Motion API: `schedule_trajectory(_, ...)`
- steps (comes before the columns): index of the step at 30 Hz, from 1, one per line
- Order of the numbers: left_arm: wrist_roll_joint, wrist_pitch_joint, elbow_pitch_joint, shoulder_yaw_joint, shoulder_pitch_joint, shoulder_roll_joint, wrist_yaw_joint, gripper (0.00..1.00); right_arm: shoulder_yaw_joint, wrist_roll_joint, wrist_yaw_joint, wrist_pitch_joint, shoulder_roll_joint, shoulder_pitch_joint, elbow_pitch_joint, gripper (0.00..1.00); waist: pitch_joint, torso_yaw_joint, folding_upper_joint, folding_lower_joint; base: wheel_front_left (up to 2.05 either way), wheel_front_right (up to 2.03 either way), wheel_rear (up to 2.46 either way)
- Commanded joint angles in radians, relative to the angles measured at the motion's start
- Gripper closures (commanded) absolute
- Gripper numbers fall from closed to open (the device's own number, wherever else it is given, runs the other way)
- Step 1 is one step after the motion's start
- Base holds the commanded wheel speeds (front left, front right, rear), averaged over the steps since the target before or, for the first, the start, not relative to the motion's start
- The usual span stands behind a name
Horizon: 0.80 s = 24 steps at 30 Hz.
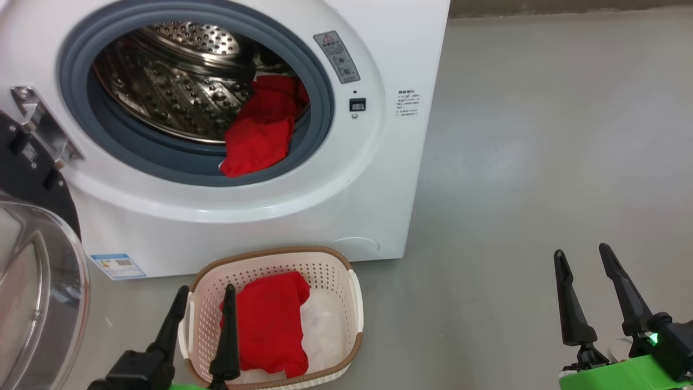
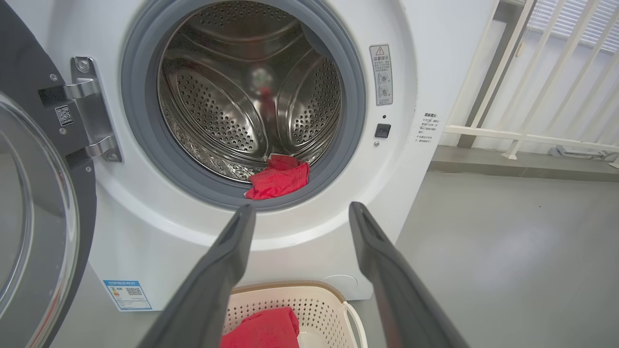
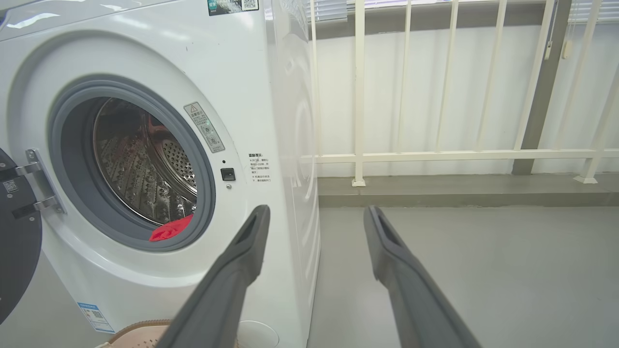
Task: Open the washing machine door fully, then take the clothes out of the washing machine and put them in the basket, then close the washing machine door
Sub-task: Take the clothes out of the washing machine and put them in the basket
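The white washing machine (image 1: 390,49) stands with its door (image 1: 32,281) swung wide to the left, glass bowl facing me. A red garment (image 1: 260,135) lies at the drum's front lip, draped onto the grey gasket (image 2: 278,179) (image 3: 170,229). The cream basket (image 1: 354,303) sits on the floor before the machine, holding another red garment (image 1: 270,325). My left gripper (image 1: 206,295) hovers open over the basket's left side, empty. My right gripper (image 1: 582,254) stands open and empty over bare floor at the right.
Grey floor (image 1: 541,135) stretches to the right of the machine. A white railing (image 3: 435,154) on a low ledge runs behind it. The door's steel hinge (image 2: 92,111) juts at the opening's left.
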Motion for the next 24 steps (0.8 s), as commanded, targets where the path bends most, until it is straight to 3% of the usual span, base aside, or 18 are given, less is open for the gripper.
schedule_trajectory(1,0.001,0.000,-0.024,0.032,-0.036,0.019,0.003,0.00,0.021,-0.001,0.006,-0.006,-0.014,-0.009,-0.030,0.00,0.009,0.000,0.0000,0.0000,0.00,0.00,0.00)
schedule_trajectory(13,-0.014,-0.005,0.012,0.029,-0.141,0.015,-0.014,0.00,0.034,-0.010,0.006,-0.006,-0.014,-0.042,-0.041,0.00,0.102,-0.003,0.0000,0.0000,0.00,0.00,0.00)
schedule_trajectory(24,-0.054,-0.026,0.140,0.051,-0.365,0.012,-0.059,0.00,0.052,-0.016,0.006,-0.006,-0.014,-0.092,-0.049,0.00,0.219,-0.010,0.0000,0.0000,0.00,0.00,0.00)
